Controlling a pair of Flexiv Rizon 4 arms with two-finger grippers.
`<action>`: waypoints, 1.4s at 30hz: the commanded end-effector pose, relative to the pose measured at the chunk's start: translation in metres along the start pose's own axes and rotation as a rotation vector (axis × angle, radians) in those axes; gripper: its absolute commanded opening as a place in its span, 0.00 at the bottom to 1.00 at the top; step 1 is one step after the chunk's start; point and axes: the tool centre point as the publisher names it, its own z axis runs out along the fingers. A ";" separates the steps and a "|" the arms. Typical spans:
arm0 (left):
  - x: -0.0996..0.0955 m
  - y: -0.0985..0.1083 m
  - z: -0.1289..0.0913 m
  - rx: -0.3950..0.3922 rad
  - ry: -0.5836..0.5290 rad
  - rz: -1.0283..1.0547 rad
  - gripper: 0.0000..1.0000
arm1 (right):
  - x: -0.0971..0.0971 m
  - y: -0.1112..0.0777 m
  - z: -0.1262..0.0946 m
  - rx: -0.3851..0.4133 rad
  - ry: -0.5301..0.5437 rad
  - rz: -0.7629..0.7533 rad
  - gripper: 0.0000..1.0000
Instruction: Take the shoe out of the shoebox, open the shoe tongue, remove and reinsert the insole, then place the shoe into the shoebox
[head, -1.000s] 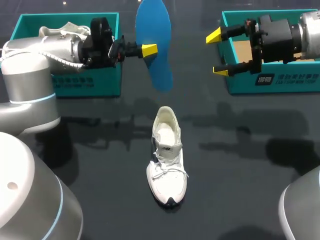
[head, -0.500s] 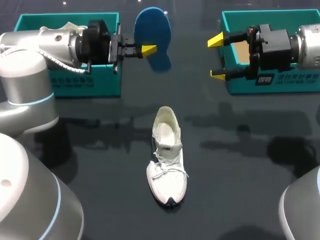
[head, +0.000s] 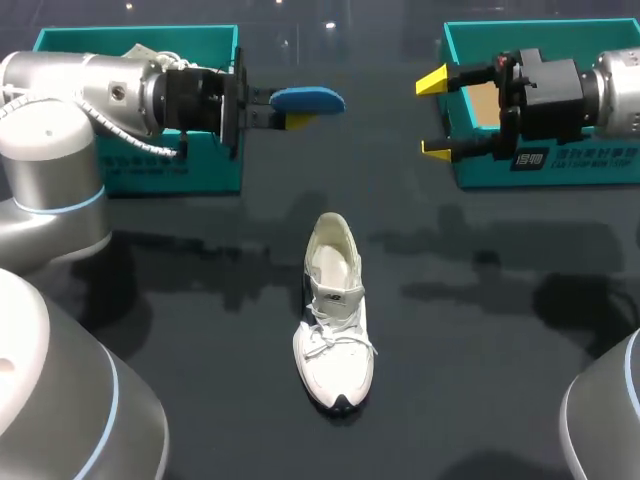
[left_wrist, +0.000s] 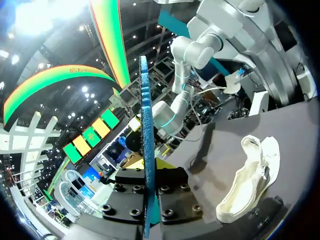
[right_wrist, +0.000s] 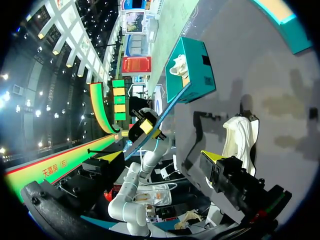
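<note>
Left gripper (head: 292, 112), clamped on the insole (head: 308, 99), has rolled it from face-on to edge-on. Right gripper (head: 436, 114) stays wide open, empty.

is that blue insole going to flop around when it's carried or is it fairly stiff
Probably fairly stiff: the blue insole juts from the left pincer without drooping, its edge a straight line in the left wrist view. It looks thin, so likely light, and may bend if pressed into the white shoe.
</note>
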 end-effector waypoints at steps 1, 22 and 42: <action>-0.002 -0.001 -0.001 -0.061 0.106 0.376 0.00 | 0.000 0.001 0.002 0.000 -0.002 0.001 1.00; 0.002 -0.003 0.003 -0.251 0.080 0.844 0.00 | 0.000 0.001 0.002 0.000 -0.002 0.001 1.00; -0.006 0.015 0.017 -0.207 0.052 0.787 0.00 | -0.008 -0.011 0.049 0.026 0.021 -0.031 1.00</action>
